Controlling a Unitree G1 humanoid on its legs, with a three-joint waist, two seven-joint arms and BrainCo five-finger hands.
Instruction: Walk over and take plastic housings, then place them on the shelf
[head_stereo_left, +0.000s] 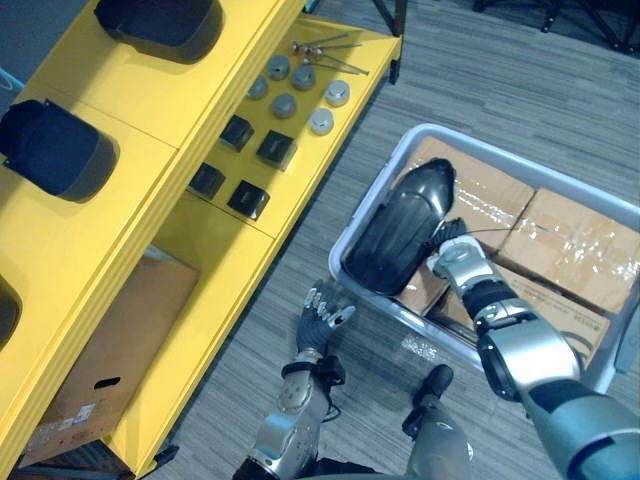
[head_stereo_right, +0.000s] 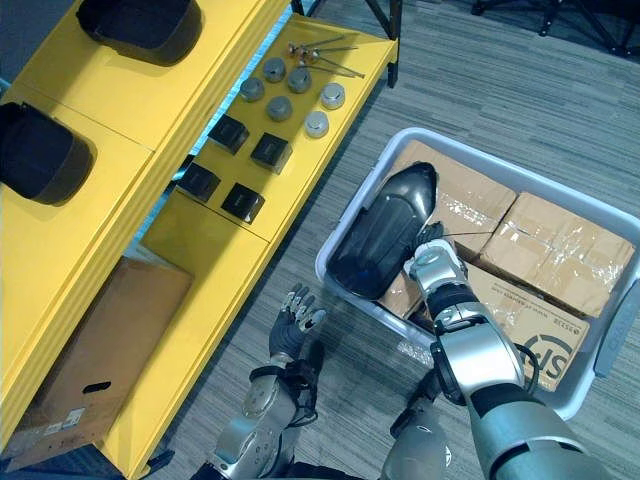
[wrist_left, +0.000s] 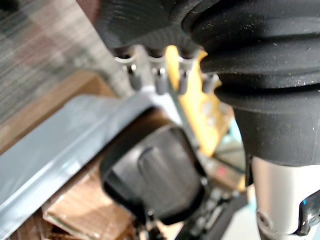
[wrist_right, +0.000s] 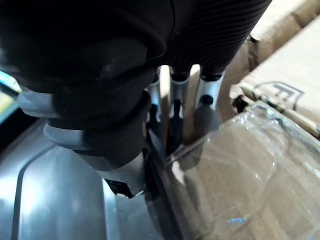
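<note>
while reaching into the grey bin (head_stereo_left: 520, 163), lays the right hand (head_stereo_left: 452, 250) down the side of the black plastic housing (head_stereo_left: 400, 225), fingers (wrist_right: 210, 90) straight and close together, wedged between it and a film-wrapped cardboard box (head_stereo_left: 575, 245). keeps that housing inside the bin, along its left end, atop the boxes. hangs the left hand (head_stereo_left: 322, 315) loosely spread and empty above the floor, beside the yellow shelf (head_stereo_left: 150, 100) with three more housings (head_stereo_left: 55, 150) on top.

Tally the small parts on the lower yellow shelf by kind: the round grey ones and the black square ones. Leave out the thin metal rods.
Round grey discs: 6
Black square blocks: 4
Total: 10
</note>
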